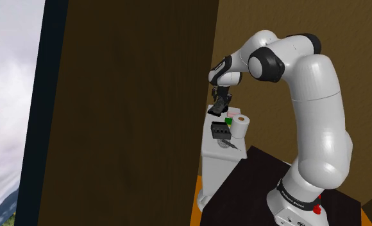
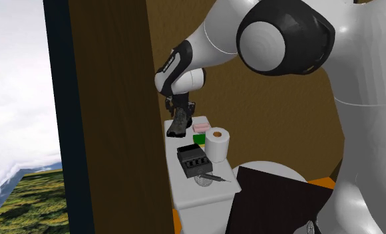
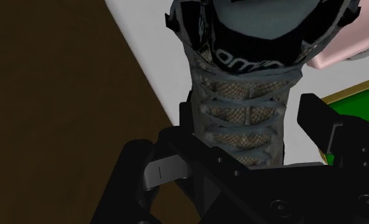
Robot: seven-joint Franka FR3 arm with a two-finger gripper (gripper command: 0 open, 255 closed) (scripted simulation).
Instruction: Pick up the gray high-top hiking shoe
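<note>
The gray high-top hiking shoe (image 1: 219, 104) (image 2: 178, 123) has a dark collar and a laced mesh front, and it is at the far end of a white cabinet top (image 1: 233, 153) (image 2: 185, 183). My black gripper (image 1: 222, 95) (image 2: 181, 108) comes down on it from above. In the wrist view the gripper (image 3: 250, 127) is open around the shoe (image 3: 247, 83), one finger on each side of the laces. I cannot tell whether the sole touches the cabinet top.
Beside the shoe on the cabinet top are a pink item (image 2: 200, 127), a green block (image 1: 229, 120) (image 2: 199, 138), a white paper roll (image 1: 241, 125) (image 2: 217, 143), a black box (image 1: 220, 130) (image 2: 192, 159) and a thin dark tool (image 2: 215, 178). A tall brown panel (image 1: 133, 109) stands close alongside.
</note>
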